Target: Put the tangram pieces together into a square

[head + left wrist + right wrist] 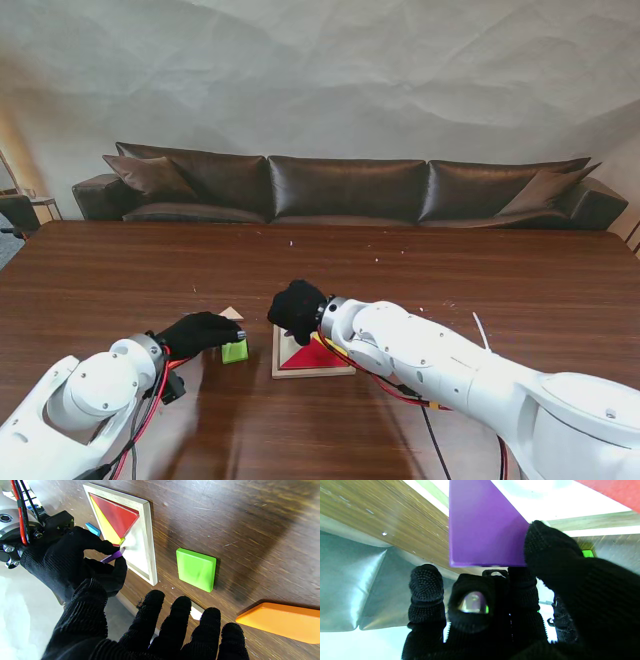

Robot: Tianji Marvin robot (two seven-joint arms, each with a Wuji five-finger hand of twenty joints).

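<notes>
Over the wooden tray [312,371], our right hand [296,310] is pinching 1 purple triangle [480,527]; our left hand [198,333] is hovering with fingers spread, grasping nothing, beside the green square [235,351].

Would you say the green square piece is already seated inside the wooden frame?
No, the green square lies flat on the table beside the wooden frame, outside its rim.

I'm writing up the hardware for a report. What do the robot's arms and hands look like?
Both arms are glossy white, rounded shells. The left hand and right hand wear black knitted gloves with nubbed fingertips. Red and black cables run along the forearms, with bare metal and black fittings at the right wrist.
</notes>
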